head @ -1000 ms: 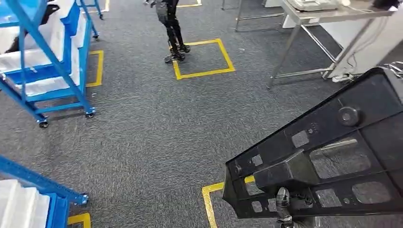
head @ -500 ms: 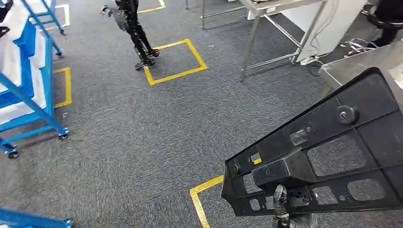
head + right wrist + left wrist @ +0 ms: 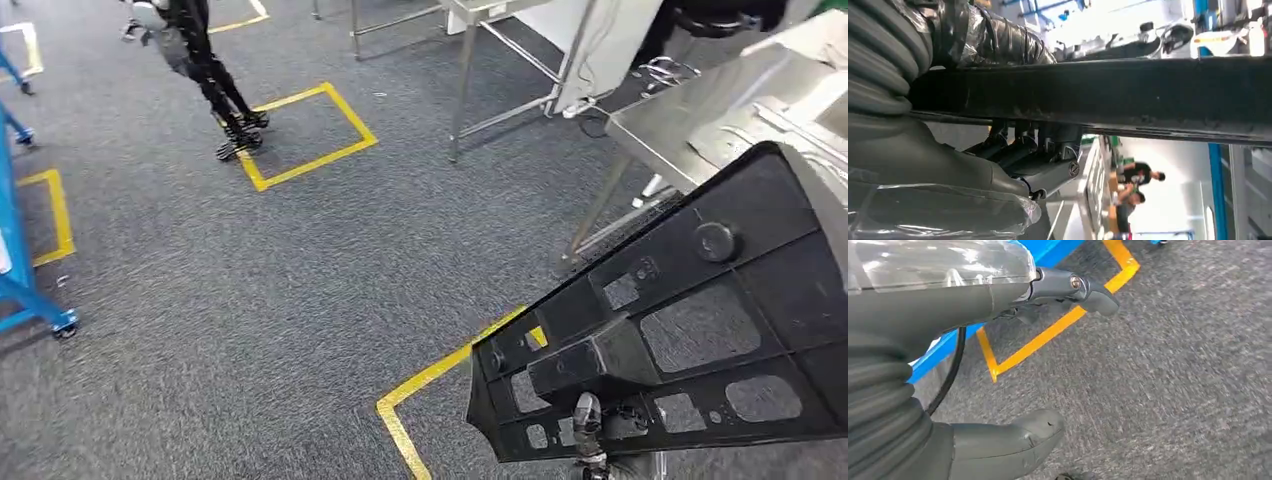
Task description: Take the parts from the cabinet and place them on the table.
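Black perforated plastic part (image 3: pixel 690 330) (tilted) held above grey carpet.

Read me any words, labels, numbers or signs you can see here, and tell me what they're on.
None can be read.
Black part: holes and a round knob, no lettering.
Steel table: no label visible.
Yellow floor tape: plain lines, no text.

The black part (image 3: pixel 690 330) runs off the right edge of the head view and hides nearly all of the right hand (image 3: pixel 590 425) beneath it, while the blue rack (image 3: pixel 15 250) is cut by the left edge.
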Available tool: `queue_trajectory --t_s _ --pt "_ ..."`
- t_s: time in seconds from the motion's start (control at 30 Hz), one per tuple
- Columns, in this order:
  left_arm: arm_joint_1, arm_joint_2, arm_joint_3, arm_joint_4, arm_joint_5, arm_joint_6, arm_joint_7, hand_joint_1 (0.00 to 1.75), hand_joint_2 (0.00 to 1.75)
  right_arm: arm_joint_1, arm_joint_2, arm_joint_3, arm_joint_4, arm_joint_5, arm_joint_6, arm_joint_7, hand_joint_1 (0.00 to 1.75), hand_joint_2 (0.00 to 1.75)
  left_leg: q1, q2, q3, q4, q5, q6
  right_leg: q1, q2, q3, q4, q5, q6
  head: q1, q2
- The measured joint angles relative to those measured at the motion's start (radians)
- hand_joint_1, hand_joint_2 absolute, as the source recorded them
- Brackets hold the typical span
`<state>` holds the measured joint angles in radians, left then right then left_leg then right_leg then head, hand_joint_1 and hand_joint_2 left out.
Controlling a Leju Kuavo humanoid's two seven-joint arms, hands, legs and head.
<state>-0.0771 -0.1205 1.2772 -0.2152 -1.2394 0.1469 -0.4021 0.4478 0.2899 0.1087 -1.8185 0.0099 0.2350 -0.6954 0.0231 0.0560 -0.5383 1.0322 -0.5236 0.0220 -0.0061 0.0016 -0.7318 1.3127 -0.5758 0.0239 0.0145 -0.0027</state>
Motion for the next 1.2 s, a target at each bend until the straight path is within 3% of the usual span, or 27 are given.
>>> queue_trajectory --t_s 0.07,0.1,0.13,0.23,0.27,0.3,0.33,0.4,0.43,0.47,0.5,0.57,0.6,0.63,0.7,0.77,0.8,0.83,0.87,0.93,0.97,1.0,1.03,1.1,1.13,1.17,1.2 --pt "-0.003 -0.003 0.0 0.0 0.0 0.0 0.0 0.0 1.75 0.0 -0.002 0.0 0.0 0.0 0.0 0.0 1.75 1.75 0.0 0.02 0.013 0.0 -0.008 -0.003 0.004 -0.022 0.091 -0.17 0.089 -0.013 0.0 0.0" --pt "-0.003 -0.004 0.0 0.0 0.0 0.0 0.0 0.0 1.75 -0.001 -0.003 0.0 0.0 0.0 0.0 0.0 1.75 1.75 -0.001 0.028 0.017 -0.001 -0.011 -0.005 0.014 -0.071 0.127 -0.244 0.103 -0.024 0.0 0.0" --pt "-0.003 -0.008 0.0 0.0 0.0 0.0 0.0 0.0 1.75 -0.003 -0.003 0.0 0.0 0.0 0.0 0.0 1.75 1.75 -0.009 0.038 0.02 0.002 -0.017 -0.013 0.03 -0.106 0.135 -0.259 0.089 -0.034 0.0 0.0" --pt "-0.005 -0.008 0.0 0.0 0.0 0.0 0.0 0.0 1.75 0.001 -0.004 0.001 -0.001 -0.001 0.0 0.0 1.75 1.75 -0.008 0.072 0.032 -0.011 -0.019 -0.024 0.032 -0.062 0.127 -0.261 0.091 -0.04 0.0 0.0" --pt "-0.008 -0.008 0.0 0.0 0.0 0.0 0.0 0.0 1.75 0.001 -0.004 0.001 -0.002 -0.001 0.0 0.0 1.75 1.75 -0.01 0.08 0.036 -0.011 -0.027 -0.032 0.019 -0.046 0.138 -0.278 0.098 -0.049 0.0 0.0" --pt "-0.011 -0.008 0.001 0.0 0.0 0.0 0.0 0.0 1.75 0.003 -0.004 0.002 -0.003 -0.001 0.0 -0.001 1.75 1.75 -0.004 0.027 0.036 0.007 -0.039 -0.035 0.016 -0.037 0.144 -0.285 0.101 -0.052 0.0 0.0" --pt "-0.01 -0.01 0.0 0.0 -0.001 0.0 -0.001 0.0 1.75 -0.001 -0.004 0.004 -0.003 -0.001 0.0 -0.001 1.75 1.75 -0.004 -0.015 0.012 0.058 -0.071 -0.034 0.014 -0.028 0.146 -0.286 0.102 -0.06 -0.001 0.0" --pt "-0.004 -0.008 0.0 0.0 0.0 0.0 -0.001 0.0 1.75 -0.002 -0.004 0.006 -0.003 -0.001 0.0 0.0 1.75 1.75 -0.003 -0.046 -0.066 0.21 -0.137 -0.036 0.013 0.0 0.148 -0.286 0.102 -0.064 -0.001 0.0" --pt "-0.003 -0.007 0.0 0.0 0.0 0.0 -0.001 0.0 1.75 -0.002 -0.004 0.006 -0.003 -0.001 0.0 0.0 1.75 1.75 -0.003 -0.049 -0.092 0.255 -0.149 -0.038 0.014 0.01 0.148 -0.285 0.101 -0.065 0.0 0.0" --pt "0.0 -0.007 0.0 0.0 0.0 0.0 0.0 0.0 1.75 -0.001 -0.004 0.007 -0.003 0.0 -0.001 0.0 1.75 1.75 -0.003 -0.05 -0.125 0.297 -0.144 -0.039 0.014 0.031 0.149 -0.283 0.1 -0.066 -0.001 0.0" --pt "0.001 -0.007 0.001 0.0 0.0 0.0 0.001 0.0 1.75 -0.001 -0.005 0.007 -0.003 0.0 -0.003 0.0 1.75 1.75 -0.003 -0.051 -0.122 0.267 -0.104 -0.038 0.014 0.047 0.153 -0.282 0.098 -0.065 -0.001 0.0" --pt "-0.001 -0.007 0.001 0.0 0.0 0.0 0.002 0.0 1.75 0.0 -0.005 0.008 -0.003 0.001 -0.004 0.0 1.75 1.75 -0.003 -0.062 -0.066 0.116 -0.003 -0.034 0.013 0.073 0.16 -0.277 0.093 -0.06 -0.001 0.0" --pt "0.0 -0.007 0.001 0.0 0.0 0.001 0.003 0.0 1.75 0.0 -0.005 0.009 -0.003 0.002 -0.004 0.0 1.75 1.75 -0.003 -0.096 -0.035 0.031 0.035 -0.029 0.012 0.084 0.16 -0.272 0.089 -0.056 0.0 0.0" --pt "-0.002 -0.006 0.0 0.0 0.0 0.002 0.004 0.0 1.75 0.0 -0.005 0.009 -0.003 0.002 -0.004 0.0 1.75 1.75 -0.001 -0.142 -0.029 0.019 0.015 -0.025 0.015 0.09 0.156 -0.267 0.086 -0.051 0.0 0.0" --pt "0.001 -0.007 0.0 0.0 0.0 0.004 0.005 0.0 1.75 0.0 -0.005 0.013 -0.003 0.002 -0.007 0.0 1.75 1.75 -0.004 -0.129 -0.027 0.006 0.019 -0.022 0.006 0.111 0.145 -0.262 0.088 -0.04 -0.001 0.0" --pt "0.001 -0.007 0.001 0.0 0.0 0.006 0.007 0.0 1.75 0.004 -0.008 0.016 -0.003 0.002 -0.008 0.0 1.75 1.75 -0.008 -0.11 -0.02 0.002 0.02 -0.01 0.003 0.133 0.142 -0.269 0.092 -0.028 0.0 0.0" --pt "-0.001 -0.012 0.001 0.0 -0.001 0.006 0.007 0.0 1.75 0.005 -0.009 0.017 -0.003 0.002 -0.009 0.0 1.75 1.75 0.002 -0.098 -0.017 -0.008 0.026 -0.003 0.01 0.129 0.143 -0.268 0.09 -0.023 -0.001 0.0" --pt "-0.003 -0.013 0.001 0.0 -0.002 0.006 0.006 0.0 1.75 0.008 -0.01 0.017 -0.003 0.002 -0.012 -0.001 1.75 1.75 0.002 -0.086 -0.014 -0.014 0.028 0.001 0.012 0.07 0.137 -0.249 0.074 -0.016 0.001 0.0" --pt "-0.004 -0.013 0.001 0.0 -0.002 0.006 0.006 0.0 1.75 0.005 -0.012 0.018 -0.003 0.002 -0.013 0.0 1.75 1.75 0.002 -0.074 -0.013 -0.015 0.027 0.006 0.011 0.033 0.109 -0.196 0.04 -0.01 0.003 0.0" --pt "0.002 -0.013 0.001 0.0 -0.002 0.006 0.007 0.0 1.75 0.006 -0.014 0.019 -0.003 0.005 -0.021 0.0 1.75 1.75 0.0 -0.047 -0.011 -0.014 0.023 0.009 0.002 0.011 0.035 -0.054 -0.024 0.0 0.003 0.0" --pt "0.003 -0.013 0.001 0.0 -0.002 0.006 0.009 0.0 1.75 0.007 -0.017 0.019 -0.002 0.005 -0.024 0.0 1.75 1.75 0.0 -0.032 -0.01 -0.014 0.019 0.008 -0.003 0.008 0.008 -0.005 -0.035 0.004 0.003 0.0" --pt "0.004 -0.013 0.002 0.0 -0.002 0.006 0.01 0.0 1.75 0.008 -0.021 0.019 -0.002 0.006 -0.026 0.0 1.75 1.75 0.001 -0.018 -0.007 -0.014 0.016 0.007 -0.008 0.005 0.004 -0.002 -0.021 0.007 0.003 0.0" --pt "0.003 -0.014 0.002 0.0 -0.002 0.006 0.01 0.0 1.75 0.01 -0.022 0.02 -0.002 0.008 -0.027 0.0 1.75 1.75 0.002 -0.006 -0.003 -0.014 0.013 0.004 -0.012 0.0 0.021 -0.039 0.011 0.009 0.003 0.0" --pt "0.0 -0.016 0.002 0.0 -0.002 0.006 0.01 0.0 1.75 0.011 -0.023 0.024 -0.002 0.008 -0.03 0.0 1.75 1.75 0.005 0.014 0.012 -0.014 0.004 -0.003 -0.014 -0.025 0.104 -0.194 0.096 0.008 0.003 0.0" --pt "0.0 -0.016 0.002 0.0 -0.002 0.006 0.01 0.0 1.75 0.01 -0.024 0.026 -0.002 0.008 -0.031 0.0 1.75 1.75 0.004 0.023 0.019 -0.015 -0.001 -0.008 -0.011 -0.068 0.137 -0.263 0.104 0.003 0.003 0.0" --pt "0.0 -0.016 0.002 0.0 -0.002 0.006 0.01 0.0 1.75 0.01 -0.025 0.026 -0.002 0.008 -0.032 0.001 1.75 1.75 -0.001 0.03 0.02 -0.015 -0.006 -0.016 0.004 -0.076 0.14 -0.266 0.094 -0.004 0.003 0.0" --pt "-0.001 -0.016 0.002 0.0 -0.002 0.006 0.01 0.0 1.75 0.012 -0.025 0.028 -0.003 0.008 -0.032 0.0 1.75 1.75 -0.002 0.037 0.024 -0.016 -0.008 -0.022 0.003 -0.06 0.137 -0.266 0.095 -0.011 0.002 0.0"
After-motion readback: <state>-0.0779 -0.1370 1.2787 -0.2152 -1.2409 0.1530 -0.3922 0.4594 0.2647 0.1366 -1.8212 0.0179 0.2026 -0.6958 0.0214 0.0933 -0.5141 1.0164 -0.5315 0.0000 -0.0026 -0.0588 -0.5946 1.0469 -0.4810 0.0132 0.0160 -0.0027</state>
